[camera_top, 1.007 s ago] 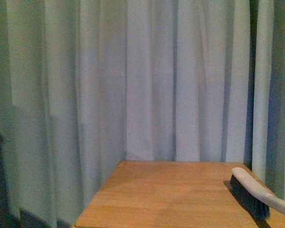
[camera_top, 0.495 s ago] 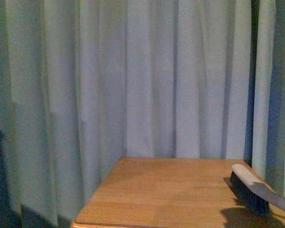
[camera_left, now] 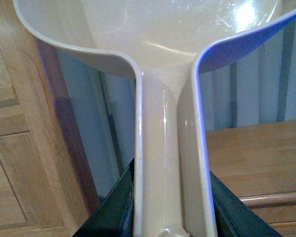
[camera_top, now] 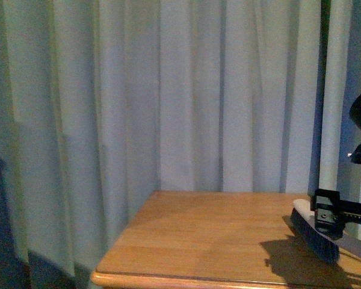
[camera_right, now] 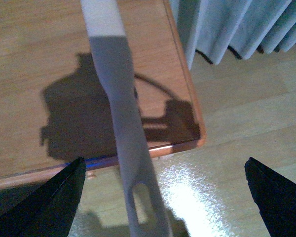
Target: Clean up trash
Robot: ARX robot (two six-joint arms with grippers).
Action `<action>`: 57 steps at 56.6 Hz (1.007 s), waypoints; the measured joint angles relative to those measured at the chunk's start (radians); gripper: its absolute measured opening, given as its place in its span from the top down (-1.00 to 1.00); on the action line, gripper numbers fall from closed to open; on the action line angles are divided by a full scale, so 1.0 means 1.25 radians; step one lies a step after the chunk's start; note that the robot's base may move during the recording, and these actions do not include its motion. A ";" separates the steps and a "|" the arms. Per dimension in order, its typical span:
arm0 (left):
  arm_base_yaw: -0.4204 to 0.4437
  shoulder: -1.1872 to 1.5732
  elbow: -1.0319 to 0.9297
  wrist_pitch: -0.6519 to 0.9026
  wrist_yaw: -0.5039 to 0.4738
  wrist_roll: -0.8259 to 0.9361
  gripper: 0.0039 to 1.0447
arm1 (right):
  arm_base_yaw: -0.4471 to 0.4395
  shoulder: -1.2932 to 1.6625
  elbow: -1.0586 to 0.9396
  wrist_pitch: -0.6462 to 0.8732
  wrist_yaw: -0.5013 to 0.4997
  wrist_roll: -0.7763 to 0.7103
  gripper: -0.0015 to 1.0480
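Note:
The crumpled white tissue wad is not in any view. My left gripper (camera_left: pixel 171 200) is shut on the handle of the beige dustpan (camera_left: pixel 158 34), whose scoop fills the far part of the left wrist view. A hand brush (camera_top: pixel 313 233) with dark bristles and a pale handle lies at the right edge of the wooden table (camera_top: pixel 198 241). Its handle (camera_right: pixel 119 94) sticks out past the table's edge over the floor. My right gripper (camera_right: pixel 164 170) is open, with the brush handle between its spread fingers, apart from both. It shows in the front view (camera_top: pixel 340 215) over the brush.
Pale curtains (camera_top: pixel 168 90) hang behind the table. The table's corner and edge (camera_right: pixel 195 128) drop to a glossy light floor (camera_right: pixel 237 113). A wooden cabinet (camera_left: pixel 15 148) and another wooden top (camera_left: pixel 256 158) show past the dustpan.
My right arm has come into the front view from the right, over the brush, and casts a shadow on the table. The table now sits higher in the picture.

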 joint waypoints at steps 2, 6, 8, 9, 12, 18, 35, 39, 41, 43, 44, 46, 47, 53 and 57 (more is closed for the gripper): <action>0.000 0.000 0.000 0.000 0.000 0.000 0.49 | 0.000 0.006 0.003 -0.001 -0.001 0.001 -0.86; 0.000 0.000 0.000 0.000 0.000 0.000 0.49 | 0.000 0.018 0.006 -0.002 -0.003 0.003 -0.86; 0.000 0.000 0.000 0.000 0.000 0.000 0.49 | 0.000 0.023 0.008 -0.002 -0.006 0.005 -0.86; 0.000 0.000 0.000 0.000 0.000 0.000 0.49 | -0.001 0.026 0.009 -0.002 -0.007 0.006 -0.86; 0.000 0.000 0.000 0.000 0.000 0.000 0.49 | -0.001 0.033 0.009 -0.002 -0.008 0.008 -0.86; 0.000 0.000 0.000 0.000 0.000 0.000 0.49 | -0.002 0.051 0.010 0.002 -0.013 0.013 -0.84; 0.000 0.000 0.000 0.000 0.000 0.000 0.49 | -0.003 0.063 0.011 0.015 -0.017 0.014 -0.01; 0.000 0.000 0.000 0.000 0.000 0.000 0.49 | -0.003 0.063 0.011 0.020 -0.021 0.013 0.19; 0.000 0.000 0.000 0.000 0.000 0.000 0.49 | -0.003 0.063 0.011 0.023 -0.023 0.013 0.28; 0.000 0.000 0.000 0.000 0.000 0.000 0.49 | -0.003 0.063 0.011 0.026 -0.022 0.012 0.38; 0.000 0.000 0.000 0.000 0.000 0.000 0.49 | -0.003 0.063 0.011 0.027 -0.022 0.011 0.42; 0.000 0.000 0.000 0.000 0.000 0.000 0.49 | -0.003 0.063 0.011 0.030 -0.023 0.010 0.51; 0.000 0.000 0.000 0.000 0.000 0.000 0.49 | -0.004 0.063 0.011 0.032 -0.022 0.010 0.56; 0.000 0.000 0.000 0.000 0.000 0.000 0.49 | -0.009 0.047 -0.002 0.060 -0.018 -0.008 0.61; 0.000 0.000 0.000 0.000 0.000 0.000 0.49 | -0.010 0.018 -0.025 0.091 -0.004 -0.032 0.61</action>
